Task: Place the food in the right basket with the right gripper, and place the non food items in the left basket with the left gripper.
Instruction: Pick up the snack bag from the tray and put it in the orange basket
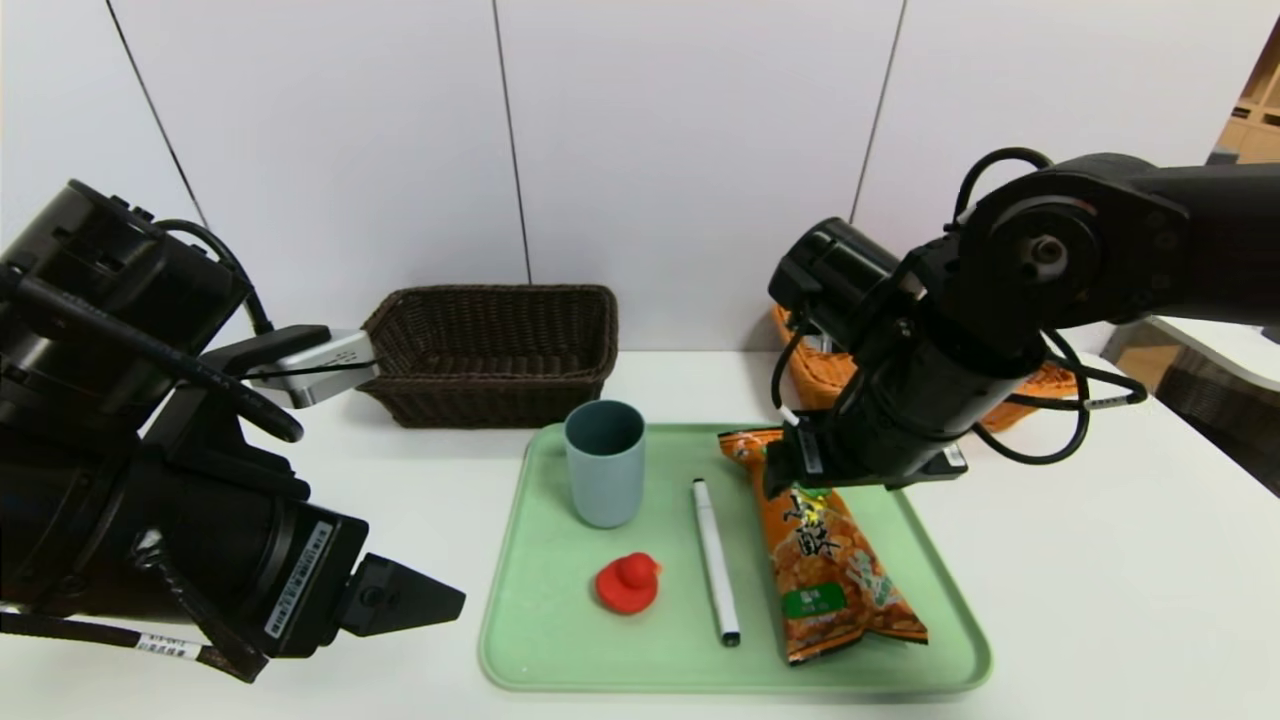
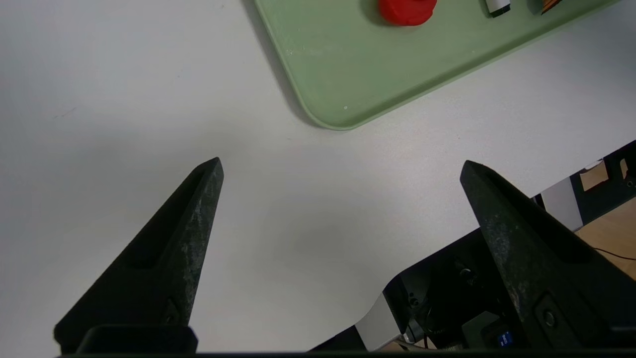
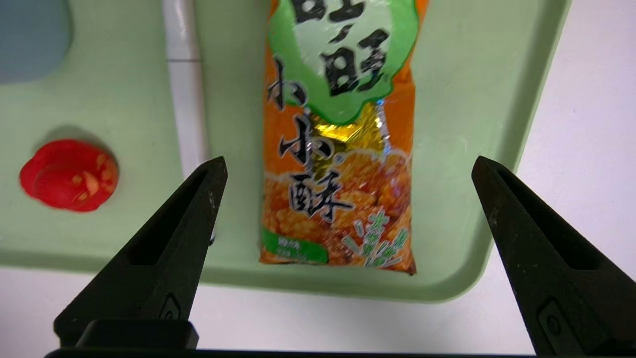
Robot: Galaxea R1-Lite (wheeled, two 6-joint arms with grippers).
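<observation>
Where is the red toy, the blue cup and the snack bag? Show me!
red toy (image 1: pixel 627 584), head view, on the middle of its body.
blue cup (image 1: pixel 605 478), head view, on its outer side wall.
snack bag (image 3: pixel 338 199), right wrist view, on the printed front of the orange pack.

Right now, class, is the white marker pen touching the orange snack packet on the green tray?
Apart. The head view shows bare green tray between the white marker pen and the orange snack packet along their whole length.
</observation>
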